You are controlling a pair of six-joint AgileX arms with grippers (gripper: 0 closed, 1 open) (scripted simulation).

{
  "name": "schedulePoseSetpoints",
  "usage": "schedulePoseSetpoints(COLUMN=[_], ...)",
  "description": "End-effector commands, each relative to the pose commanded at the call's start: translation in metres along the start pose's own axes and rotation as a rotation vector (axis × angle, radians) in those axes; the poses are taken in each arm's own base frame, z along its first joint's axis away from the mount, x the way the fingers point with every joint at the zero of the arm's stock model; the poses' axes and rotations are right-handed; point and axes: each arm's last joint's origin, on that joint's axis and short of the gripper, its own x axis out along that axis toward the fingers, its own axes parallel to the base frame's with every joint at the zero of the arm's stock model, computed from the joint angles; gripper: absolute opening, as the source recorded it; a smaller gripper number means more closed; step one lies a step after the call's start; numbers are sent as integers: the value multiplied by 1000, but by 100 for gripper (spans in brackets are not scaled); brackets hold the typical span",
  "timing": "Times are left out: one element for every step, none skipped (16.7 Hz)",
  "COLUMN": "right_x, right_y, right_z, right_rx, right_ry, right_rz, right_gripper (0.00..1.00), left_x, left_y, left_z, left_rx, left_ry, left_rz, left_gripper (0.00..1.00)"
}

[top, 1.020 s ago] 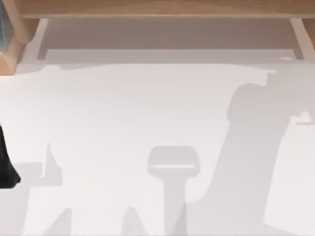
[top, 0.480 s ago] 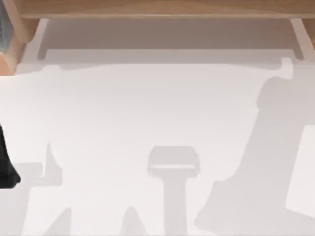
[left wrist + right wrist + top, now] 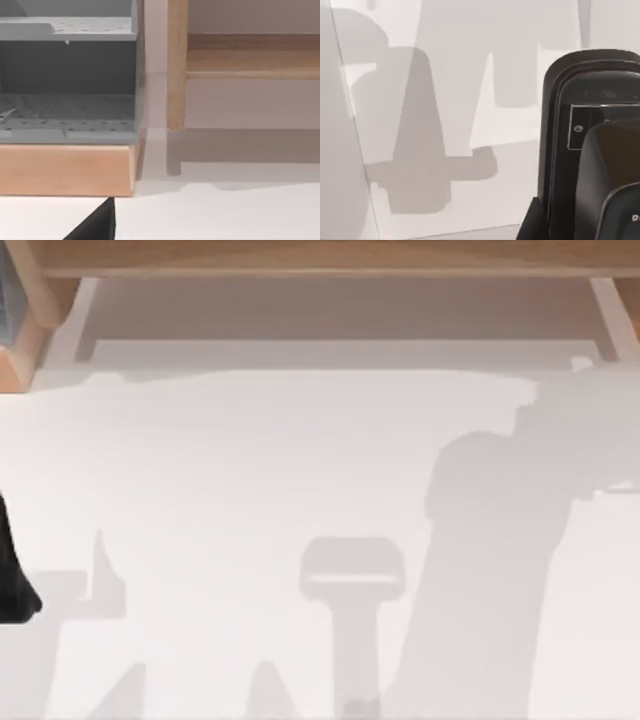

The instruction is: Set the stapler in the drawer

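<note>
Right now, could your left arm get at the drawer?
Can't tell. No open drawer shows, only a raised wooden shelf at the far edge of the table, and nothing stands between it and the left arm at the left edge, though its stretch is unclear.

Grey perforated shelf unit [image 3: 67, 80] on wood base [image 3: 67, 170], beside wooden post [image 3: 177, 65]; white table [image 3: 225, 215] below

Open white table [image 3: 250, 470], raised wooden shelf along far edge, grey organizer [image 3: 67, 75] far left
</note>
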Motion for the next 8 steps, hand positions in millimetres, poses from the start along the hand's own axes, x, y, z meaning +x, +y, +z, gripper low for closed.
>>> schedulePoseSetpoints(right_x=[-5, -4, 0, 9, 21, 37, 55, 71], right_y=[-2, -3, -3, -1, 2, 6, 9, 12], right_z=[-1, -2, -1, 0, 1, 3, 3, 3], right_rx=[16, 24, 23, 11, -7, -31, -55, -81], right_ry=[-9, -7, 1, 15, 36, 67, 102, 135], right_rz=[-5, -7, -8, -6, -2, 3, 8, 11], right_gripper=[0, 0, 0, 0, 0, 0, 0, 0], left_x=[0, 0, 0, 0, 0, 0, 0, 0], left_y=[0, 0, 0, 0, 0, 0, 0, 0], left_z=[0, 0, 0, 0, 0, 0, 0, 0], left_rx=[0, 0, 0, 0, 0, 0, 0, 0], left_ry=[0, 0, 0, 0, 0, 0, 0, 0], left_rz=[0, 0, 0, 0, 0, 0, 0, 0], left_gripper=[100, 100, 100, 100, 100, 100, 100, 100])
